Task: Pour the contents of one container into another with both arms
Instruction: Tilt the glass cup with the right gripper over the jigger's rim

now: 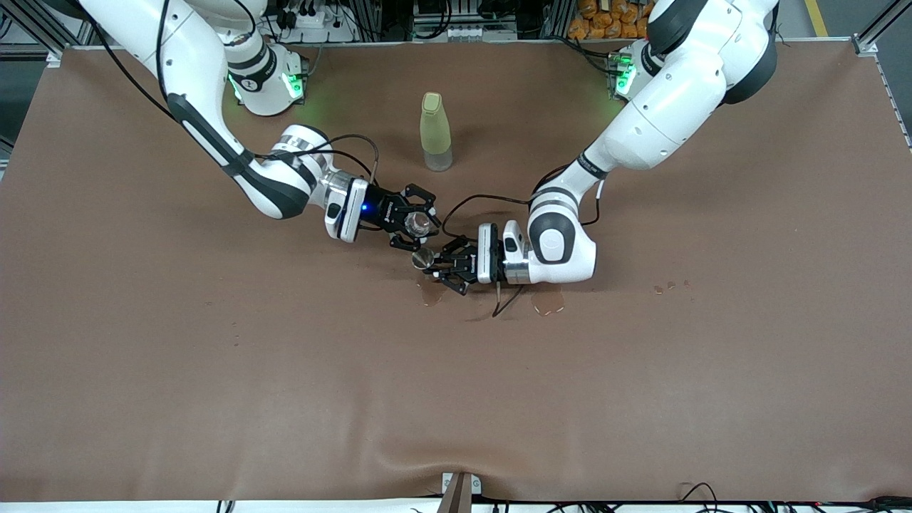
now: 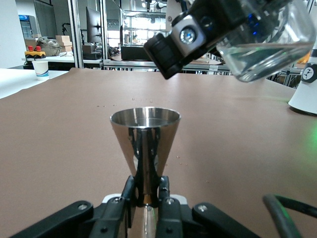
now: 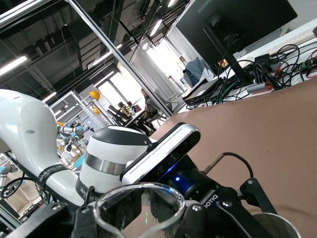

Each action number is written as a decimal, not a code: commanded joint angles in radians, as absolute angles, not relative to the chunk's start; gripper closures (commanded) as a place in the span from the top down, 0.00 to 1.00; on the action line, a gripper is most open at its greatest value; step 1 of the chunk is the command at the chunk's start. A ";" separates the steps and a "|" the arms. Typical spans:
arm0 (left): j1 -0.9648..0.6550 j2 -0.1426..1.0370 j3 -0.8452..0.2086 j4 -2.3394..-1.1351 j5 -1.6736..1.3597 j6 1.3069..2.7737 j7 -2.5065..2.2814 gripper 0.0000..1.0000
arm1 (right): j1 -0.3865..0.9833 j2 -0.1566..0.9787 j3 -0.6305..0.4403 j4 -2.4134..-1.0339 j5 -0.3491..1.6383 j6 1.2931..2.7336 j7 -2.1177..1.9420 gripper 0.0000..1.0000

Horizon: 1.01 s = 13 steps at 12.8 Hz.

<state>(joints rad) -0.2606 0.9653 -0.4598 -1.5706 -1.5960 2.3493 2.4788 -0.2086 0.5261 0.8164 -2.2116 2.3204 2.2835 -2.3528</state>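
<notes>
While the left gripper (image 1: pixel 436 268) pinches the steel jigger (image 2: pixel 145 144) upright by its waist, the right gripper (image 1: pixel 415 224) clasps a clear glass (image 2: pixel 265 52) (liquid inside) — tilted, above and just beside the jigger's mouth.

"HUAWEI" on monitor (image 3: pixel 237 25); "ROBOTIQ" on left claw (image 3: pixel 218 208).

Both arms are glossy white shells with dark grey joint bands; the right arm (image 1: pixel 214 121) carries a long black stripe, the left arm (image 1: pixel 662 100) a grey disc at its wrist. Thin black cables loop to each black claw, green lights glow at both bases
</notes>
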 commanded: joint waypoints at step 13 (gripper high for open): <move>-0.278 0.973 -0.446 -1.555 -1.640 2.356 2.503 0.05 | -0.135 0.495 0.819 -2.169 2.450 2.397 -2.157 0.00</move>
<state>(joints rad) -0.2623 0.9669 -0.4564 -1.5706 -1.5972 2.3493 2.4788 -0.1582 0.5261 0.8211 -2.1892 2.4185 2.3497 -2.1895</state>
